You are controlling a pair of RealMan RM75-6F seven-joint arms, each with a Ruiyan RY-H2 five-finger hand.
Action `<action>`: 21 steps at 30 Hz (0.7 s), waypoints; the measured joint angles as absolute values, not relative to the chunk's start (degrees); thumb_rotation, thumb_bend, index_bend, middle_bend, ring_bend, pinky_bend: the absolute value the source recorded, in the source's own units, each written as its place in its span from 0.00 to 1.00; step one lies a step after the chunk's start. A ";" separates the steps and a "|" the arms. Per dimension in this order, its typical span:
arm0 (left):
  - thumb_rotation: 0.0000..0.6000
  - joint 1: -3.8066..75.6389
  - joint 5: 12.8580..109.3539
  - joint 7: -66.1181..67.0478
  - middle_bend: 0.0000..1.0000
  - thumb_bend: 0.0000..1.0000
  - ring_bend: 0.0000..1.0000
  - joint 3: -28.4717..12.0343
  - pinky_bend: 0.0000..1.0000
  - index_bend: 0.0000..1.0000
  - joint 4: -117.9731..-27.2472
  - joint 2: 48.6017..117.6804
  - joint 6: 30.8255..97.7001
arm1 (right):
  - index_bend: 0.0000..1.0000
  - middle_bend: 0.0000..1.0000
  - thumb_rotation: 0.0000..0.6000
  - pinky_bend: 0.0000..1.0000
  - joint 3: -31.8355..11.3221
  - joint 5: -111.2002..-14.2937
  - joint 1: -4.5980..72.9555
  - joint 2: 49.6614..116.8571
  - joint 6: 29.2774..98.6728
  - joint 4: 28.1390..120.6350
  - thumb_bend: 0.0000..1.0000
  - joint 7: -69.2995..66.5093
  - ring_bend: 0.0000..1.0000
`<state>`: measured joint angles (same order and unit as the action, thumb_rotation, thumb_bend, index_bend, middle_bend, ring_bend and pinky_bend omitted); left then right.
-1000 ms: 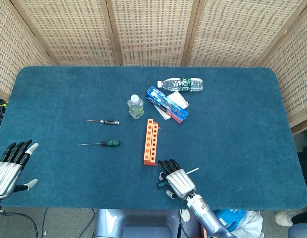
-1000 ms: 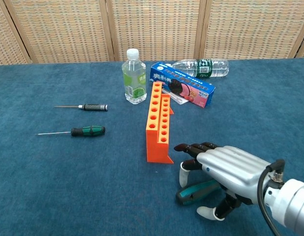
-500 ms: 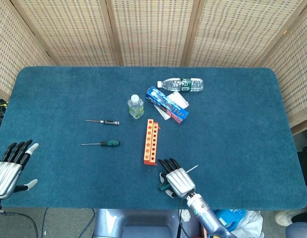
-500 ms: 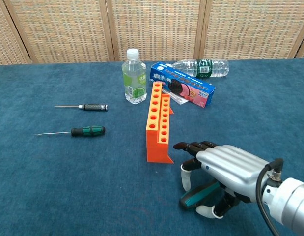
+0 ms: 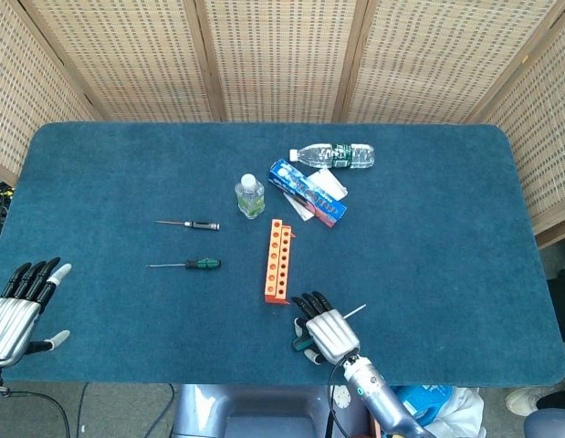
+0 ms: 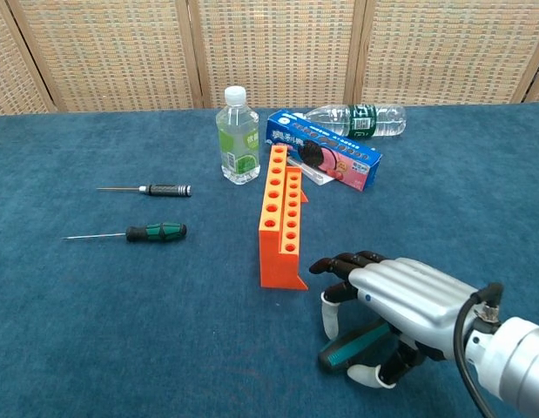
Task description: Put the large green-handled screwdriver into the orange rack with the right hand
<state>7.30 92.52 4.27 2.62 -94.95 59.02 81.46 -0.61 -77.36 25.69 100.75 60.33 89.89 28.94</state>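
My right hand [image 6: 400,309] rests near the table's front edge, just to the right of the orange rack's near end. It grips the large green-handled screwdriver [image 6: 349,351]; the teal handle pokes out under the palm. In the head view the thin metal shaft [image 5: 354,312] sticks out to the right of that hand [image 5: 323,335]. The orange rack [image 6: 282,222] lies lengthwise with a row of empty holes on top, also the orange rack [image 5: 277,261] from above. My left hand [image 5: 19,312] hovers at the table's front left corner, fingers apart and holding nothing.
A small green-handled screwdriver [image 6: 147,232] and a black-handled one [image 6: 156,189] lie left of the rack. Behind the rack stand a small bottle [image 6: 238,135], a blue box [image 6: 326,157] and a lying water bottle [image 6: 356,120]. Wicker screens close off the back.
The right hand has closed tighter on the green handle and shifted it slightly; the shaft tip sits a little nearer the rack. The left hand has not moved.
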 measured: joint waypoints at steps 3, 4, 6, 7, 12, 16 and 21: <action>1.00 7.31 92.54 4.27 0.00 0.00 0.00 2.61 0.00 0.00 -94.92 59.04 81.48 | 0.61 0.07 1.00 0.00 -0.78 -77.71 25.66 100.56 60.96 90.15 0.26 28.69 0.00; 1.00 7.30 92.59 4.29 0.00 0.00 0.00 2.61 0.00 0.00 -94.93 59.04 81.57 | 0.61 0.07 1.00 0.00 -0.91 -77.79 25.67 100.43 61.12 90.33 0.26 28.61 0.00; 1.00 7.25 92.63 4.25 0.00 0.00 0.00 2.62 0.00 0.00 -94.94 59.03 81.65 | 0.62 0.07 1.00 0.00 -1.28 -78.00 25.71 99.96 61.62 90.94 0.26 28.57 0.00; 1.00 7.24 92.62 4.25 0.00 0.00 0.00 2.62 0.00 0.00 -94.94 59.03 81.66 | 0.62 0.07 1.00 0.00 -1.49 -78.07 25.74 99.70 61.86 91.33 0.26 28.55 0.00; 1.00 7.26 92.60 4.24 0.00 0.00 0.00 2.62 0.00 0.00 -94.96 59.03 81.61 | 0.62 0.07 1.00 0.00 -3.16 -78.58 25.82 97.82 63.68 94.02 0.26 27.98 0.00; 1.00 7.30 92.50 4.19 0.00 0.00 0.00 2.58 0.00 0.00 -94.92 59.06 81.52 | 0.62 0.07 1.00 0.00 -5.22 -78.82 25.61 96.02 66.15 96.29 0.26 27.10 0.00; 1.00 7.37 92.42 4.27 0.00 0.00 0.00 2.57 0.00 0.00 -94.86 59.14 81.36 | 0.63 0.07 1.00 0.00 -9.08 -78.19 25.00 92.79 69.60 99.99 0.26 24.42 0.00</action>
